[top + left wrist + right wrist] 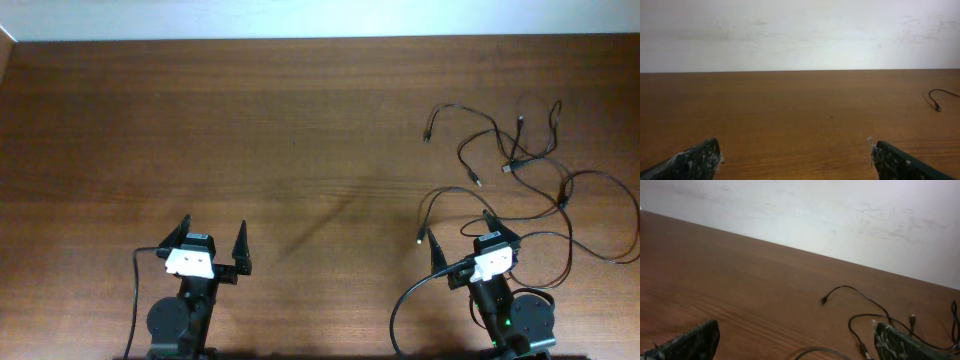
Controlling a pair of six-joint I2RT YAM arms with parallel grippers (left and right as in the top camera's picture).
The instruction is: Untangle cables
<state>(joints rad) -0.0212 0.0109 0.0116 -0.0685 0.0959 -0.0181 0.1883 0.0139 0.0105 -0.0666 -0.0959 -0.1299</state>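
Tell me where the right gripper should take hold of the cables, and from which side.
Grip the loose strand just behind the plug nearest the right gripper, coming straight down from above with the open jaws across the cord. That end lies flat on the table, clear of the crossings in the cables farther right, so it probably pulls free without tightening the tangle.

The broad wooden worktop (250, 130) is reddish brown with fine darker grain. The thin flexible cables (540, 170) are black. The plain wall (800, 30) is off-white with faint grey smudges. The left gripper (214, 222) and right gripper (460, 225) are black, flecked white.
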